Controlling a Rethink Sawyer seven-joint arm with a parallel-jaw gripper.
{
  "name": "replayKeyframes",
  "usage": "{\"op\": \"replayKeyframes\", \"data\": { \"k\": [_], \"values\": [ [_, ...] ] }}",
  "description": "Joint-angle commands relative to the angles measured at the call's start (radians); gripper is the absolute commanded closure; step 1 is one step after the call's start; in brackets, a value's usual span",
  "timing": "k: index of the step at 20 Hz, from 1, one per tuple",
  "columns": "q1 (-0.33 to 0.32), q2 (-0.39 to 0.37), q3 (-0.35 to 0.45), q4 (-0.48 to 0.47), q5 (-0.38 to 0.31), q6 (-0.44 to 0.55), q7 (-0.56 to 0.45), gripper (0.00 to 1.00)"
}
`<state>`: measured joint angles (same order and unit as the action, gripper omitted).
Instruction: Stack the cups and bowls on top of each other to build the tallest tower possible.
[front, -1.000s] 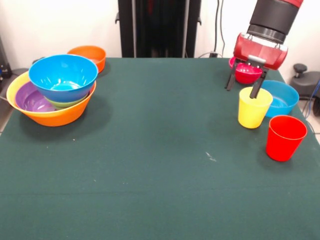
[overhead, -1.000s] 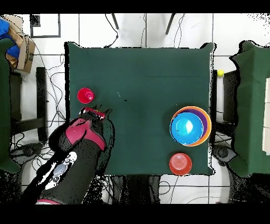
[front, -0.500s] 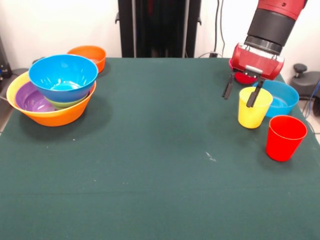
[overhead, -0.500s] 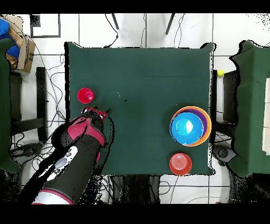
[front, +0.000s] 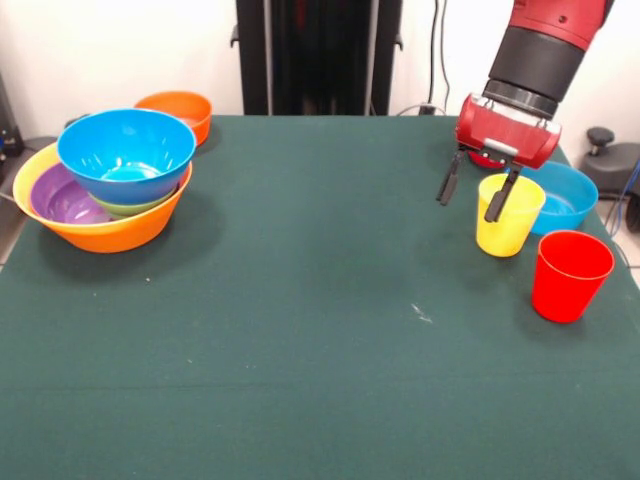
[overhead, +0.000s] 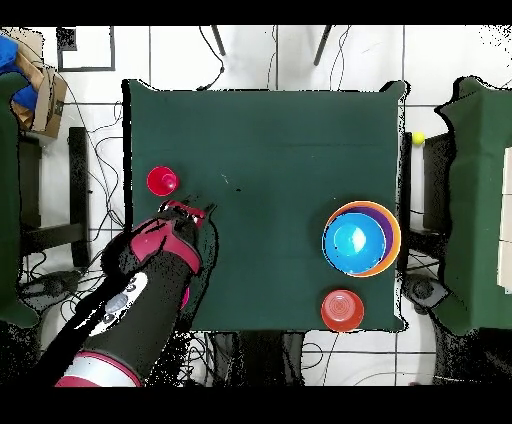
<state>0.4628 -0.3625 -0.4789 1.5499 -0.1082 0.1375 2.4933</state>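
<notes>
The tower stands at the left: a large yellow-orange bowl (front: 105, 232) holds a purple bowl (front: 55, 195), a green bowl (front: 135, 206) and a blue bowl (front: 126, 150) on top; from above the tower (overhead: 361, 238) is at the right. The yellow cup (front: 510, 220) and red cup (front: 571, 274) stand upright at the right. My gripper (front: 472, 198) hangs open at the yellow cup's left side. One finger (front: 495, 200) overlaps that cup's left rim and the other hangs beside it. Nothing is held. In the overhead view the gripper (overhead: 187, 212) is beside the red cup (overhead: 162, 181), and the arm hides the yellow cup.
Another blue bowl (front: 567, 196) sits behind the two cups. A pink-red bowl (front: 484, 158) is mostly hidden behind the gripper. A small orange bowl (front: 178, 112) stands at the far left corner, behind the tower. The green table (front: 300, 300) stretches between both groups.
In the front view the gripper has come down a little and shifted slightly left, so its finger overlaps the yellow cup's mouth a little further left. The cups have not moved.
</notes>
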Motion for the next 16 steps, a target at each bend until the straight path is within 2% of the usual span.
{"op": "replayKeyframes", "data": {
  "k": [1, 4, 10, 16],
  "values": [
    [0.023, 0.007, 0.057, -0.056, 0.036, 0.145, 0.066, 0.00],
    [0.018, -0.043, 0.081, -0.022, 0.038, 0.164, 0.062, 0.00],
    [0.048, -0.072, 0.077, 0.010, 0.043, 0.165, 0.082, 0.00],
    [0.055, -0.152, 0.097, 0.074, 0.045, 0.182, 0.083, 0.00]
  ]
}}
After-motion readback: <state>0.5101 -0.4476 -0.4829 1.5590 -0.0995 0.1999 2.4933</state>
